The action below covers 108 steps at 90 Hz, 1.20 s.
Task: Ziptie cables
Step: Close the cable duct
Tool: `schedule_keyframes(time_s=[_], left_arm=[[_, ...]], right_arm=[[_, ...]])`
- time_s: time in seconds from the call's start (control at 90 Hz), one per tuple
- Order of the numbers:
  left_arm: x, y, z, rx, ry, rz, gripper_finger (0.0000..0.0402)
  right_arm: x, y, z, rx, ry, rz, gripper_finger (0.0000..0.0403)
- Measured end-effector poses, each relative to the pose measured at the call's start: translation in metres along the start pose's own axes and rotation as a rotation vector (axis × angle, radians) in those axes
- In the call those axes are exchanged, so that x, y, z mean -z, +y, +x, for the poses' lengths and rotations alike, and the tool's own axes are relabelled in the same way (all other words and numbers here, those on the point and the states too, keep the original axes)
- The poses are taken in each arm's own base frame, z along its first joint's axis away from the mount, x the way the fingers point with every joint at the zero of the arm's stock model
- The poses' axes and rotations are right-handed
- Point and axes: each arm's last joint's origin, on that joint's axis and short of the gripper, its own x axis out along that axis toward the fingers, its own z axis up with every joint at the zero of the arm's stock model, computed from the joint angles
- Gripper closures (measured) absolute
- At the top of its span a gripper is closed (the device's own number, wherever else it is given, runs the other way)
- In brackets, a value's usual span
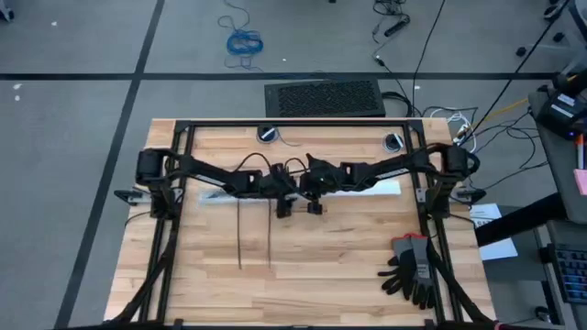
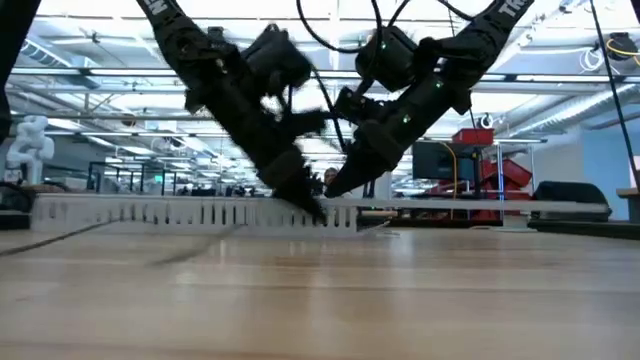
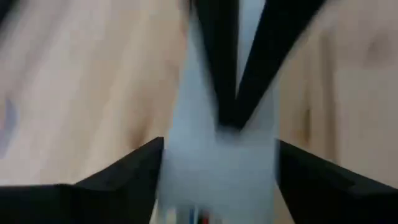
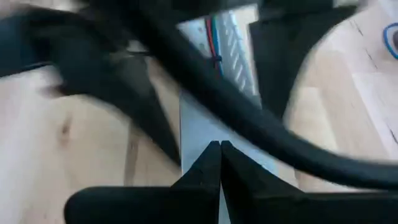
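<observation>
My two grippers meet at the table's middle, over a long white slotted strip (image 1: 220, 194) that lies flat. My left gripper (image 3: 217, 168) is open, with one finger on each side of the strip (image 3: 211, 186). My right gripper (image 4: 219, 149) is shut, its tips pointing down at the strip (image 4: 199, 124) close to the left fingers. A few thin coloured wires, the cables (image 4: 213, 40), lie inside the strip's channel. Two thin dark zipties (image 1: 240, 234) (image 1: 271, 229) lie straight on the wood nearer the front, with no gripper touching them. My right gripper's shut fingertips (image 4: 211, 155) come slanting down from the right onto the white strip's upper side; I cannot tell whether they touch it or hold anything thin. My left gripper's fingers (image 3: 130, 168) straddle the strip; touching cannot be told.
A pair of dark work gloves (image 1: 413, 270) lies at the front right of the table. Two round cable holes (image 1: 267, 135) (image 1: 393, 142) sit near the far edge. A dark cable of the left arm (image 4: 249, 118) crosses just above my right gripper.
</observation>
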Motion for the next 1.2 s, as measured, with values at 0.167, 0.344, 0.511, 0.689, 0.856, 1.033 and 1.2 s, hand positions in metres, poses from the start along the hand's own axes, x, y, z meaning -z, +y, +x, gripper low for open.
schedule_keyframes(time_s=[0.167, 0.344, 0.511, 0.689, 0.856, 1.033, 1.2], left_arm=[[0.004, -0.004, 0.000, 0.021, 0.032, 0.013, 0.0077], [0.007, -0.006, -0.015, 0.007, 0.119, 0.016, 0.0075], [0.009, -0.001, -0.038, -0.038, 0.214, 0.006, 0.0075], [0.016, 0.000, -0.052, -0.050, 0.324, -0.019, 0.0075], [0.037, -0.004, -0.050, -0.054, 0.379, -0.025, 0.0075], [0.053, -0.004, -0.044, -0.070, 0.317, -0.076, 0.0087], [0.054, -0.005, -0.041, -0.063, 0.243, -0.071, 0.0140]], right_arm=[[0.001, -0.005, 0.000, 0.000, 0.009, 0.006, 0.0403], [0.002, -0.009, 0.000, -0.021, 0.008, 0.016, 0.0403], [0.003, -0.009, 0.000, -0.026, 0.013, 0.018, 0.0403], [0.003, -0.009, 0.000, -0.025, 0.018, 0.021, 0.0403], [0.003, -0.009, -0.001, -0.026, 0.022, 0.022, 0.0403], [0.004, -0.009, -0.001, -0.027, 0.024, 0.023, 0.0403], [0.005, -0.009, -0.001, -0.030, 0.037, 0.032, 0.0403]])
